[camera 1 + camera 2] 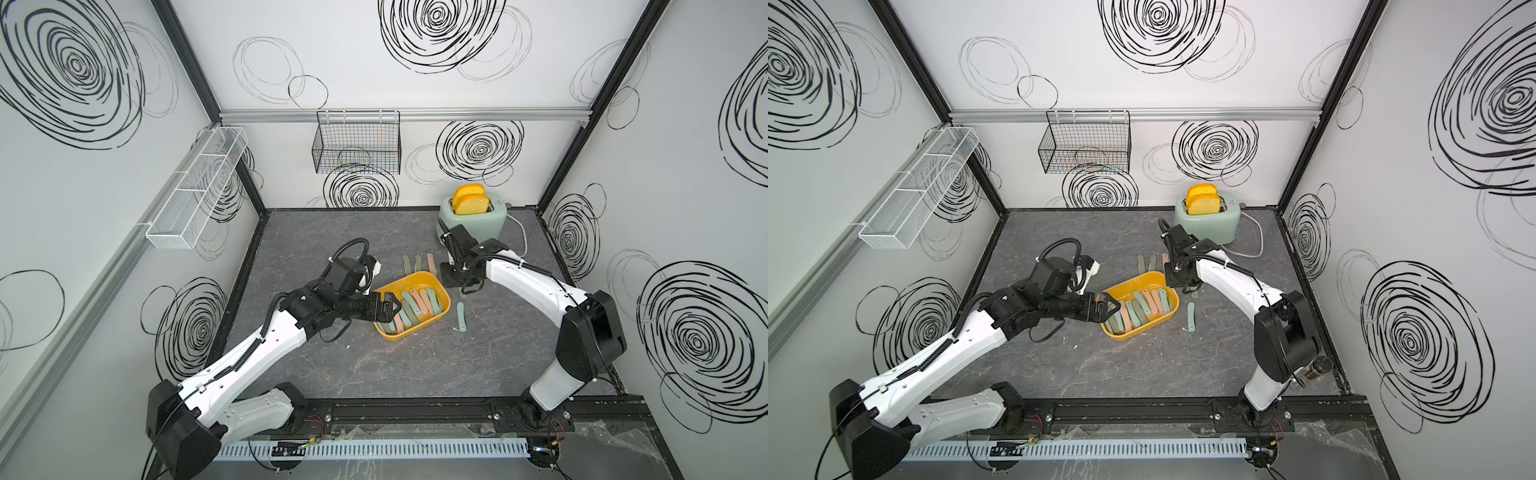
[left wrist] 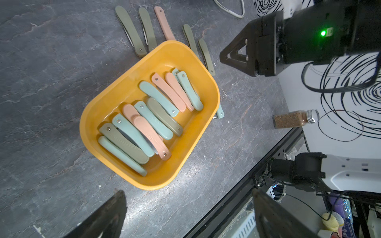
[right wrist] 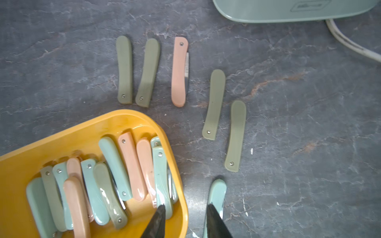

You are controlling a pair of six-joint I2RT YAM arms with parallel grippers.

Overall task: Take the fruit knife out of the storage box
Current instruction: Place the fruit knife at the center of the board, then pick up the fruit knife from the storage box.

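Folded fruit knives (image 2: 144,127) in the storage box (image 2: 115,96) look light, stiff and slick; grip one mid-handle, across its width. Left gripper (image 1: 384,311) fingers spread wide, empty; right gripper (image 3: 185,220) fingers partly apart, holding nothing.

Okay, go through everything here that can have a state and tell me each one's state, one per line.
storage box: upright, partly filled with folded knives
knives on the table: six, folded, lying flat outside the box
toaster: two slices sticking up
left gripper: open, empty, over the box
right gripper: jaws parted, empty
black wire basket: hanging, empty
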